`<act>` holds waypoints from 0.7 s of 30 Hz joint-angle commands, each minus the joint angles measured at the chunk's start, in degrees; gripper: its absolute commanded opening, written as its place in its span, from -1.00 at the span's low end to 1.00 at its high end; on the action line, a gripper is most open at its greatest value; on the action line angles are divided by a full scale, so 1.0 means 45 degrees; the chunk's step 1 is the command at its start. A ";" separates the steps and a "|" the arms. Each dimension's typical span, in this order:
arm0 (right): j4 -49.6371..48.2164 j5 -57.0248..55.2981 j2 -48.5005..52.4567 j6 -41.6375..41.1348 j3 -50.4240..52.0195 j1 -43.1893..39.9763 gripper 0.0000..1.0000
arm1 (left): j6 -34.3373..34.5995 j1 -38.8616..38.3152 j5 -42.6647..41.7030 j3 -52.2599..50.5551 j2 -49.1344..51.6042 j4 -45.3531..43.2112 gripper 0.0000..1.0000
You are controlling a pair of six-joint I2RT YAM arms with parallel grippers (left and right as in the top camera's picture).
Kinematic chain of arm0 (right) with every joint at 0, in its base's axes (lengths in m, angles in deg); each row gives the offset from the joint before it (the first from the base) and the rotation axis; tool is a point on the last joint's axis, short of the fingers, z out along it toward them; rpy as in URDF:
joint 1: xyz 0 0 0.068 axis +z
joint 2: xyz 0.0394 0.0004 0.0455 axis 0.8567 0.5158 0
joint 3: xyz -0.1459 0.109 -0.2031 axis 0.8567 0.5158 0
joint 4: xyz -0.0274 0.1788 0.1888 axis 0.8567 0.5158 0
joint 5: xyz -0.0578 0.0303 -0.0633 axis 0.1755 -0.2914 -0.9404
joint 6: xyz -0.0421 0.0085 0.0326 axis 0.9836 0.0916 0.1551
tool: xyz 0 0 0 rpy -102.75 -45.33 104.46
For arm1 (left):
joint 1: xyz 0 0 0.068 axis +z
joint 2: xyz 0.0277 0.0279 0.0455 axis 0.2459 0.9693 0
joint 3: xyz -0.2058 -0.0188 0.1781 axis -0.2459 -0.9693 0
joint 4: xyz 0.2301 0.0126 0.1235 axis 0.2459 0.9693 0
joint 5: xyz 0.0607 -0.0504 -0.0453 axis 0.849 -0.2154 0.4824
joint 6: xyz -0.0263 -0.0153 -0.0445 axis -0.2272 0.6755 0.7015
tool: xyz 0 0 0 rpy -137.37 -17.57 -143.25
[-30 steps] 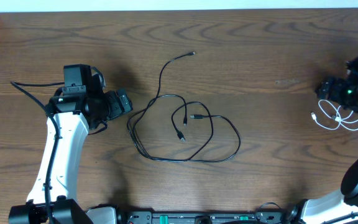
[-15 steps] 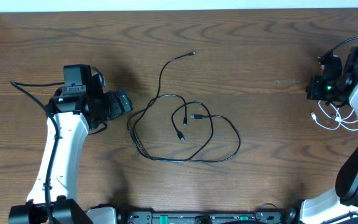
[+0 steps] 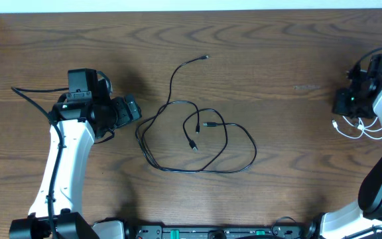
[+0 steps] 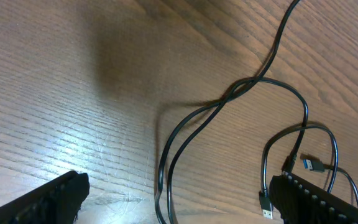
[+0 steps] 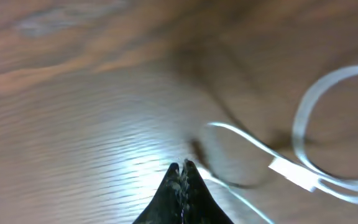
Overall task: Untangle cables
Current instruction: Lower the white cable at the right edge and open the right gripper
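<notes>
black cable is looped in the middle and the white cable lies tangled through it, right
Not quite. The black cable is looped in the middle, but the white cable is not tangled through it: it lies apart, far off to the right. The overhead view shows this.

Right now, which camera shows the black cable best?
Overhead: the whole black cable lies in view, end to end. Left wrist shows only part of it; right wrist shows none.

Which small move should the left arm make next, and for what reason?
Probably lower the open left gripper onto the black cable where two strands cross, and close on one. The white cable already lies apart, by the shut right gripper, while the black one loops over itself.
</notes>
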 commanded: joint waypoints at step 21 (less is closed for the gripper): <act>-0.3429 -0.1268 0.0112 -0.2055 0.1928 -0.2837 -0.95 | 0.0019 0.0029 0.0087 -0.0039 0.0078 0.0029 0.96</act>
